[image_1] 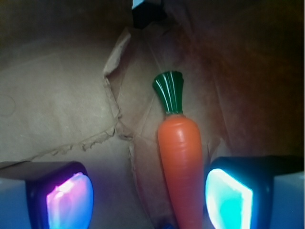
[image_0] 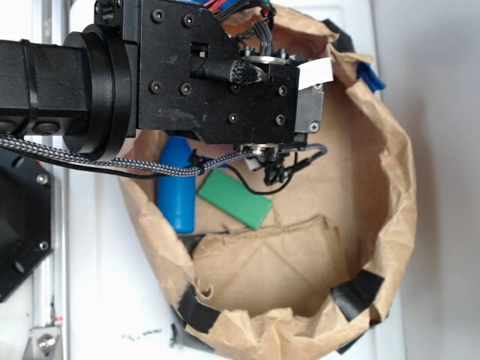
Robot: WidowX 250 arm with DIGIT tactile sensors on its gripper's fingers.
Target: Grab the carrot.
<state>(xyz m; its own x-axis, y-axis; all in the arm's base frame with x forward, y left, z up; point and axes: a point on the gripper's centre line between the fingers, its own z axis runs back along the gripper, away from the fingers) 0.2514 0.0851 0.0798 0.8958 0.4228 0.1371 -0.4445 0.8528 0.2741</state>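
In the wrist view the gripper (image_1: 148,193) fills the near edge: two dark fingers with glowing pads, the left one (image_1: 69,198) pink-violet, the right one (image_1: 228,198) cyan. They stand wide apart, and nothing is pinched between them. The carrot (image_1: 181,162) lies lengthwise in the gap, nearer the right pad and just beside it; whether it touches that pad cannot be told. Its orange body runs from the near edge away from the camera, and its dark green ribbed stem cap points to the far side, tilted slightly left. It rests on creased, torn brown paper (image_1: 57,100), the floor of a paper-lined hollow whose far wall rises in shadow.

In the exterior view the black arm (image_0: 187,67) reaches in from the left and hides the carrot and the fingers. A braided cable (image_0: 90,159) hangs under it. A small white tag (image_0: 315,73) is fixed to the wrist; no writing can be read on it, and no brand or label is legible anywhere. Below the arm, inside the brown paper ring (image_0: 397,195) patched with black tape (image_0: 358,291), lie a blue bottle (image_0: 176,193) and, just right of it, a flat green block (image_0: 235,199). The ring stands on a white table (image_0: 97,277).
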